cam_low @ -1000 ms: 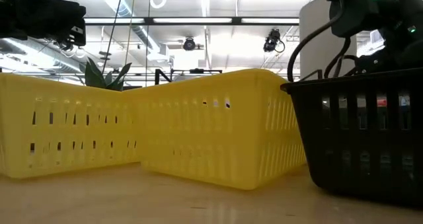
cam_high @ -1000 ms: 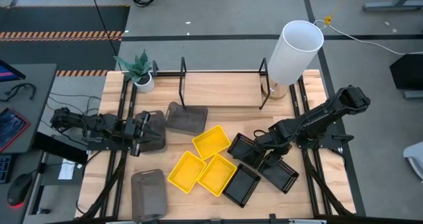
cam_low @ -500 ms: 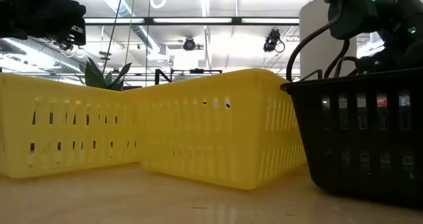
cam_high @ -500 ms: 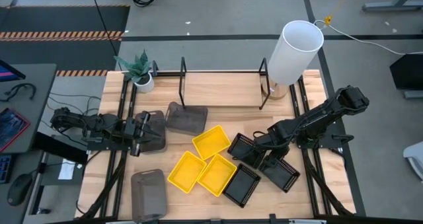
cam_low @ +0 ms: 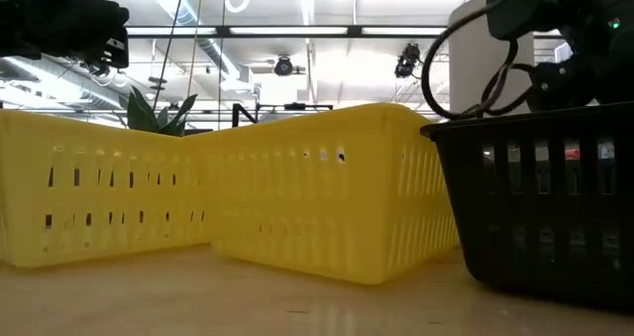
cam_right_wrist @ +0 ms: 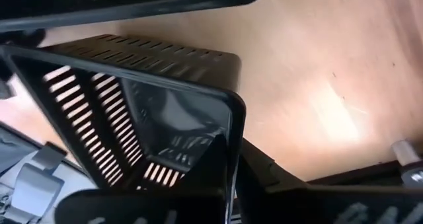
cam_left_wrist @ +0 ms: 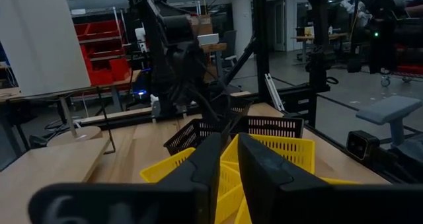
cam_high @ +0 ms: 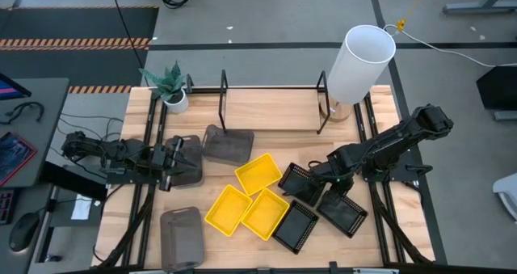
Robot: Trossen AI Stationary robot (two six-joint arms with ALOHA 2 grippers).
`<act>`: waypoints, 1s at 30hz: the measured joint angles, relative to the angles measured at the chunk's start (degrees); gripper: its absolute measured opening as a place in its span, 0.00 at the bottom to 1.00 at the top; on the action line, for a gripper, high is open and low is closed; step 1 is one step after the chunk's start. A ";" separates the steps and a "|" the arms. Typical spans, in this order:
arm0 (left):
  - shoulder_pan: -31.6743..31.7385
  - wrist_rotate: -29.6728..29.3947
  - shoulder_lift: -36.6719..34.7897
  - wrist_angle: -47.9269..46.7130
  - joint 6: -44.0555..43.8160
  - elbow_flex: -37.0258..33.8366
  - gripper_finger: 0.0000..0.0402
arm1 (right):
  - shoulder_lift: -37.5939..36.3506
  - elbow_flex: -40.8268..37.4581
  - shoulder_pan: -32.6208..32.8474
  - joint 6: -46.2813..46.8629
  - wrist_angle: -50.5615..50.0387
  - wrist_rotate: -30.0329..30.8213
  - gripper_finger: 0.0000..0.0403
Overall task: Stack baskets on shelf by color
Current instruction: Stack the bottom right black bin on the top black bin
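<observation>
Three yellow baskets [cam_high: 258,175] [cam_high: 229,209] [cam_high: 266,214] lie mid-table. Three black baskets [cam_high: 300,179] [cam_high: 295,225] [cam_high: 346,212] lie to their right. Two grey baskets [cam_high: 229,145] [cam_high: 180,238] lie flat at left. The third grey basket [cam_high: 191,161] lies under my left gripper [cam_high: 173,159], which hangs above the table with only a thin slit between its fingers [cam_left_wrist: 229,163] and holds nothing that shows. My right gripper [cam_high: 325,191] is shut on the rightmost black basket [cam_right_wrist: 152,118]. The black rod shelf [cam_high: 271,108] stands at the far edge. My right gripper pinches the black basket's thin rim [cam_right_wrist: 231,141] close to a corner, one finger [cam_right_wrist: 208,164] inside the basket and one [cam_right_wrist: 271,181] outside. The fingers come from above, slanting. The basket looks tipped, its held end raised beside another black basket [cam_right_wrist: 165,59].
A tall white cylinder [cam_high: 361,57] stands at the shelf's right end and a potted plant [cam_high: 170,84] at its left end. In the low view the yellow baskets [cam_low: 317,187] and a black basket [cam_low: 540,202] fill the foreground.
My right arm has risen a little, keeping its hold on the black basket, which has shifted slightly toward the table's right edge.
</observation>
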 joint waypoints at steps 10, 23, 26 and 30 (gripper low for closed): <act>-0.01 0.00 0.00 0.00 0.01 0.00 0.14 | -1.07 8.53 -0.90 -2.25 -12.47 3.40 0.03; -0.02 0.00 -0.02 0.00 0.00 0.00 0.15 | -1.06 21.48 -5.06 -8.00 -15.97 15.25 0.03; -0.02 -0.01 -0.02 0.00 0.02 0.00 0.14 | -1.06 23.61 -5.80 -9.67 -15.66 16.70 0.03; -0.02 0.01 -0.02 0.00 0.00 0.00 0.13 | -1.04 26.14 -6.85 -11.51 -15.04 19.12 0.03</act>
